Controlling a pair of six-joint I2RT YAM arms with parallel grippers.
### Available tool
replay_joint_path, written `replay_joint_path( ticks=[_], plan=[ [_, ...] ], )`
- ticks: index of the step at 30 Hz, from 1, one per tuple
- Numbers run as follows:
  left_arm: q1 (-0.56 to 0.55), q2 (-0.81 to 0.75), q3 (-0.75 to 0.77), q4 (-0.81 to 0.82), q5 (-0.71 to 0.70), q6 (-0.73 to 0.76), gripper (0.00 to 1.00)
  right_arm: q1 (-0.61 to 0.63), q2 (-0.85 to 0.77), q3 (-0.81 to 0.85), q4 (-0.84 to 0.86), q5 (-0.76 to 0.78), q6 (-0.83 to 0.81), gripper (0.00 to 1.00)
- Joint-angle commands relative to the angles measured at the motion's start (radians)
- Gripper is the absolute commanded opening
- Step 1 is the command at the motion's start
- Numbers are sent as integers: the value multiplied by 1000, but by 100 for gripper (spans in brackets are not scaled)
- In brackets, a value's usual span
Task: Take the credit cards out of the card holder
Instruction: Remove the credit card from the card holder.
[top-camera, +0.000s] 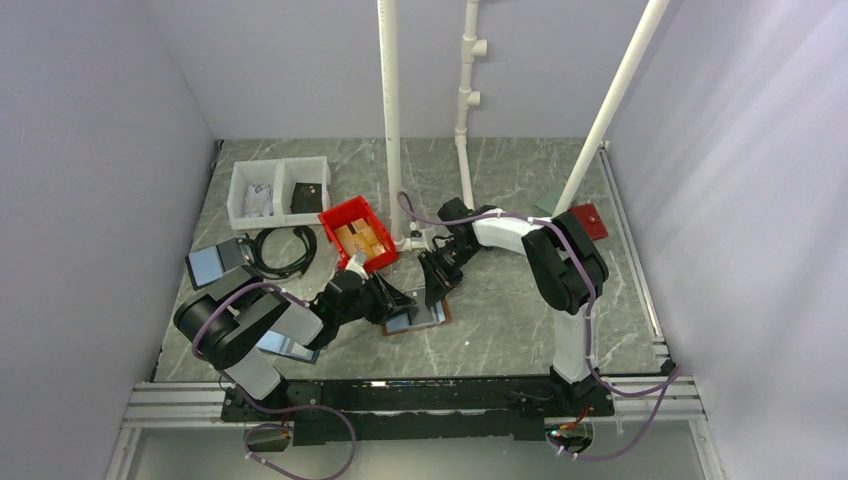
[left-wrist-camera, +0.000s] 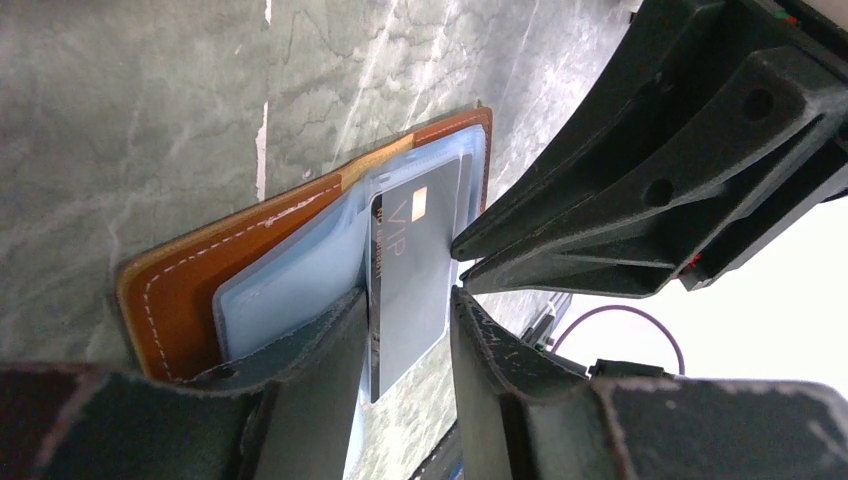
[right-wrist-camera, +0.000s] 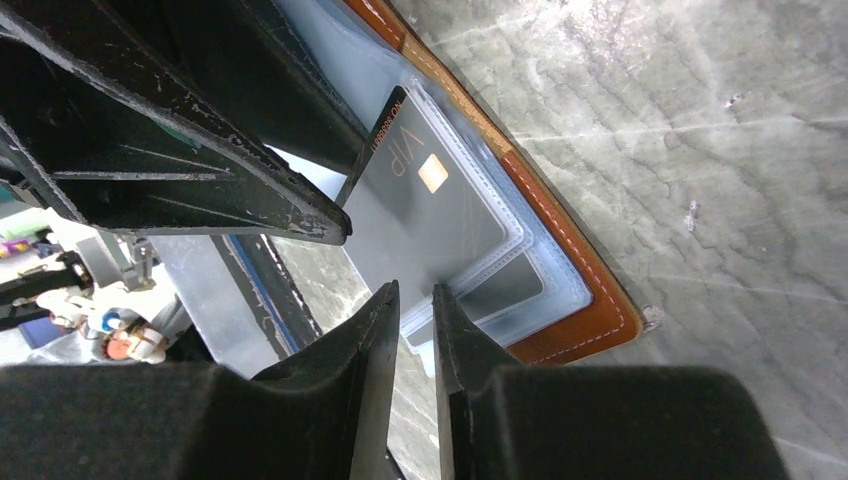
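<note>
1. The card holder (left-wrist-camera: 180, 290) is laid open on the table (left-wrist-camera: 120, 120), between the two arms, so it can be reached from both sides.
2. The brown cover is kept underneath with the clear sleeves (left-wrist-camera: 290, 285) facing up. The card slots are thus exposed to both wrist views.
3. A dark grey VIP card (left-wrist-camera: 410, 270) is seen partly out of its sleeve. One long edge appears lifted off the stack, which is judged to offer a free edge for a grasp.
4. Left end effector (left-wrist-camera: 405, 295): the fingers are spread, one on each side of the card. The card is straddled, not pinched, and a gap is visible on one side. This is judged a line-up for a pinch on the card's free end.
5. Right end effector (right-wrist-camera: 415, 290): the fingers are nearly pressed together, with only a narrow slit left. A sleeve edge lies at that slit, but whether it is clamped cannot be told. If it is, a hold-down is the likely purpose, so the holder is not dragged along with the card.
6. The tips of the two end effectors are set close together over the holder, so contact between them is a risk.
7. A second dark card (right-wrist-camera: 515, 285) is seen inside a lower sleeve, so the task is judged early.
</note>
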Motion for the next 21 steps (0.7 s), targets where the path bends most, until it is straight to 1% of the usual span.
replay_joint_path(
  ticks=[1,3,5,8,10,14,21],
  plan=[
    [0,37,-10,-128,-55,-6,44,13,22,-51,117,65,61,22],
    [1,10,-8,-191,-65,-21,46,6,18,-57,127,93,72,20],
    [2,-27,-1,-283,-81,-25,50,-1,22,-57,126,101,74,20],
    [2,-69,-2,-326,-89,-9,55,-5,24,-56,126,102,74,19],
    [1,-77,-7,-311,-83,3,55,-5,27,-55,124,101,74,19],
    [3,-48,-8,-249,-55,16,52,-4,40,-54,118,88,71,19],
    [15,19,-37,-111,-15,-9,47,2,46,-52,113,82,70,19]
  ],
)
